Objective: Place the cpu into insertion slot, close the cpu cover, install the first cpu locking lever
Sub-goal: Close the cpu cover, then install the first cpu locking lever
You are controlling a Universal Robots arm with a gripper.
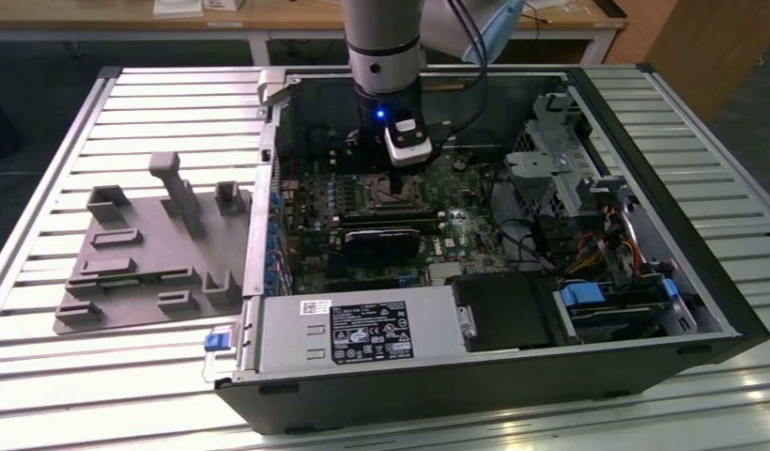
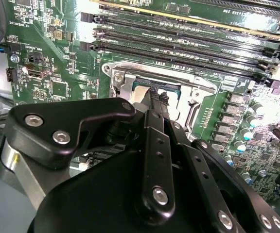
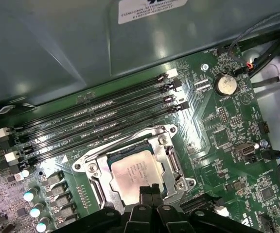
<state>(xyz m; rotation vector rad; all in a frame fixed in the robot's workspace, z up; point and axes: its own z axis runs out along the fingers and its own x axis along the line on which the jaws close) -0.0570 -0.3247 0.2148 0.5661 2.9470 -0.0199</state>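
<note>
The cpu (image 3: 132, 174), a flat square chip with a dull silver face, lies level in the insertion slot (image 3: 112, 156) on the green board. A silver metal frame (image 3: 171, 158) rings the slot; I cannot tell if it is the cpu cover lying down. My gripper (image 3: 149, 190) hangs over the chip's edge, its two black fingers (image 3: 145, 194) pressed together and shut. In the second wrist view the gripper (image 2: 157, 98) points into the slot (image 2: 169, 90). In the exterior view the gripper (image 1: 392, 178) stands upright inside the open computer case, right above the slot (image 1: 388, 194).
Several long black memory slots (image 3: 96, 121) run beside the socket. A black card (image 1: 388, 237), a power supply (image 1: 360, 336) and drive cages (image 1: 573, 178) crowd the case. A grey fixture tray (image 1: 147, 254) lies on the slatted table at the exterior view's left.
</note>
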